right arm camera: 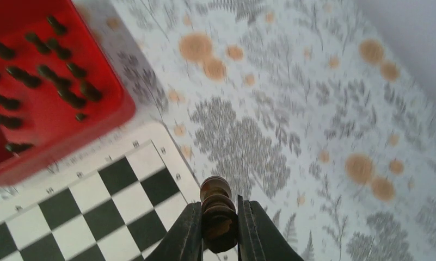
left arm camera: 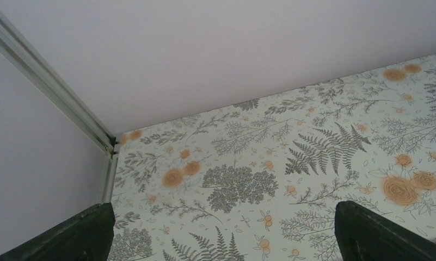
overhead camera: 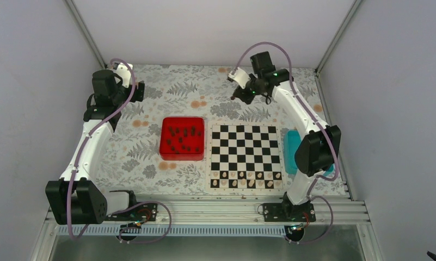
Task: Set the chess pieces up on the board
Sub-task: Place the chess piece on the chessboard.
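Jaws on my right arm are clamped on one dark piece (right arm camera: 218, 215), pinched upright between both fingers (right arm camera: 185, 234), hanging over the floral surface (left arm camera: 292, 163) just past the far left corner of the board (overhead camera: 244, 147). Left jaws are spread wide with nothing between them, over at the far left corner of the surface. The other dark chess pieces (right arm camera: 26, 78) sit scattered in the red tray (overhead camera: 166, 155) just left of the board. Pale pieces (overhead camera: 245, 179) line the board's near rows.
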Action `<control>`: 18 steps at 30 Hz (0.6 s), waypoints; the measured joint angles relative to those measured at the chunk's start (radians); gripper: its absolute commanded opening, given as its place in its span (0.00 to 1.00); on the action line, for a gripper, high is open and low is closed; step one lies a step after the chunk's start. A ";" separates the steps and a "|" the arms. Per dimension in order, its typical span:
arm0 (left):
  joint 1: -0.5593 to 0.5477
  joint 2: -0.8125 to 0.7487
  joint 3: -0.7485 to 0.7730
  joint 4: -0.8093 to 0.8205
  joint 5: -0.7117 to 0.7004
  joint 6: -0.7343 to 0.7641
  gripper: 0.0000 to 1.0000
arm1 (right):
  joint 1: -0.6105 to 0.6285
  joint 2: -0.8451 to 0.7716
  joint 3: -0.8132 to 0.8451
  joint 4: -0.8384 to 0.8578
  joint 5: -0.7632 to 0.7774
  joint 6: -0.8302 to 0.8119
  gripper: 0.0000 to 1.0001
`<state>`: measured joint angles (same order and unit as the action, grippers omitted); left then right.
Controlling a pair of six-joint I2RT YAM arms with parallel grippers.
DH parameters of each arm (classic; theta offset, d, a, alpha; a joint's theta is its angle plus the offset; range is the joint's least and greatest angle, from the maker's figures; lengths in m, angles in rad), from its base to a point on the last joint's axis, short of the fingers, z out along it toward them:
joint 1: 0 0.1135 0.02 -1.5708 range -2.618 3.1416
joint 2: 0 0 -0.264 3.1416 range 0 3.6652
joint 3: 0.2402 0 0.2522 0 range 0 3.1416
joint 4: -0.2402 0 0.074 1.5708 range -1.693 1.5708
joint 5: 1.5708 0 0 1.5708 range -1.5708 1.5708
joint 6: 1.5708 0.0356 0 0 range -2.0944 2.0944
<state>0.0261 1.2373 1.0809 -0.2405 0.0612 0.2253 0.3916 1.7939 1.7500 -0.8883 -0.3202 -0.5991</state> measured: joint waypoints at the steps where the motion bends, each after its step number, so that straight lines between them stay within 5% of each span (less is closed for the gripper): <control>1: 0.000 0.000 0.000 0.000 0.001 0.000 1.00 | -0.017 -0.002 -0.021 -0.002 0.004 -0.003 0.04; 18: 0.000 0.000 0.000 -0.002 0.019 0.000 1.00 | -0.040 0.092 -0.301 0.061 0.126 -0.020 0.04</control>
<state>0.0261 1.2369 1.0805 -0.2424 0.0807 0.2256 0.3519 1.8862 1.4494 -0.8272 -0.1940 -0.6189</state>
